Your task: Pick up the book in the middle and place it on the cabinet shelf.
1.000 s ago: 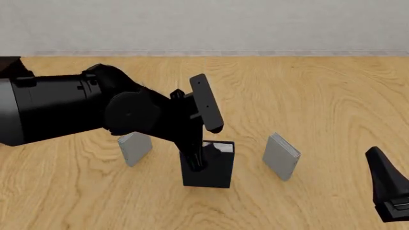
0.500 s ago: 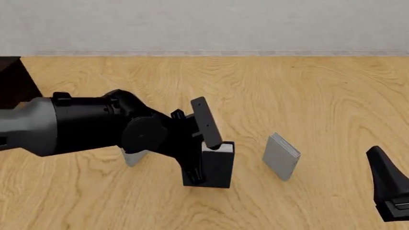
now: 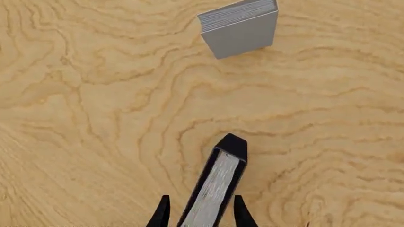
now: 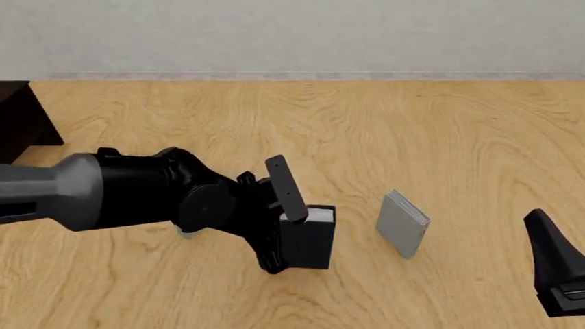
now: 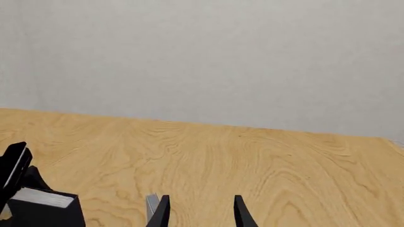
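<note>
The book (image 4: 316, 241), thick and black with white page edges, stands upright at mid-table. My left gripper (image 4: 283, 255) has come down over it and is open. In the left wrist view the book (image 3: 215, 189) sits between the two fingertips (image 3: 162, 213), with small gaps on both sides. At the table's near right edge my right gripper (image 4: 557, 274) is open and holds nothing (image 5: 200, 213). The right wrist view catches the book (image 5: 44, 210) at its edge. A corner of the dark cabinet shelf (image 4: 23, 120) shows at the far left.
A thin grey book (image 4: 402, 224) stands to the right of the black one, also seen as the grey book (image 3: 240, 26) in the left wrist view. Another grey book (image 4: 185, 234) is almost hidden behind my left arm. A pale wall runs along the table's far edge.
My left arm has dropped lower and its gripper has slid down around the black book. The arm now covers most of the left grey book. The right arm has not moved.
</note>
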`<state>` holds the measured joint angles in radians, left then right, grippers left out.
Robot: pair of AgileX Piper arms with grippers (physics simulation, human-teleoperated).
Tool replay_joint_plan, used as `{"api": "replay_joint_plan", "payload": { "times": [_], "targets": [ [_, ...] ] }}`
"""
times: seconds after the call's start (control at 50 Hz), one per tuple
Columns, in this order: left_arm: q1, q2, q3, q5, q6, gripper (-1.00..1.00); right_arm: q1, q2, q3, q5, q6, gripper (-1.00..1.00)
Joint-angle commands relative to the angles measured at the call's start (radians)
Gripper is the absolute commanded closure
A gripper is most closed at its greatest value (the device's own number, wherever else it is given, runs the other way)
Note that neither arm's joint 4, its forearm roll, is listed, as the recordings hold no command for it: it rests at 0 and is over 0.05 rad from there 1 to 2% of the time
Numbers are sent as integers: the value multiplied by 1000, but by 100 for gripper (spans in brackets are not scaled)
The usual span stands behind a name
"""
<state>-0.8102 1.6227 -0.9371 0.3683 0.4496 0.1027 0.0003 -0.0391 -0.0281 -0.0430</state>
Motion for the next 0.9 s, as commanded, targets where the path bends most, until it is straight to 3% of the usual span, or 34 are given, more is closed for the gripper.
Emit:
{"api": "replay_joint_plan", "payload": {
  "times": [0.02, 0.24, 0.3, 0.36, 0.9],
  "targets": [
    [8, -5, 19, -9, 4, 100, 0, 0, 0, 2, -1, -100],
    [-18, -70, 6, 38, -6, 100, 0, 0, 17, -12, -2, -100],
    [-39, -116, -32, 74, -45, 100, 0, 0, 16, -11, -2, -100],
    [-23, -113, -27, 87, 7, 100, 0, 0, 12, -8, -1, -100],
    [-3, -294, -46, 160, 100, 100, 3, 0, 18, -13, 5, -100]
  ]
}}
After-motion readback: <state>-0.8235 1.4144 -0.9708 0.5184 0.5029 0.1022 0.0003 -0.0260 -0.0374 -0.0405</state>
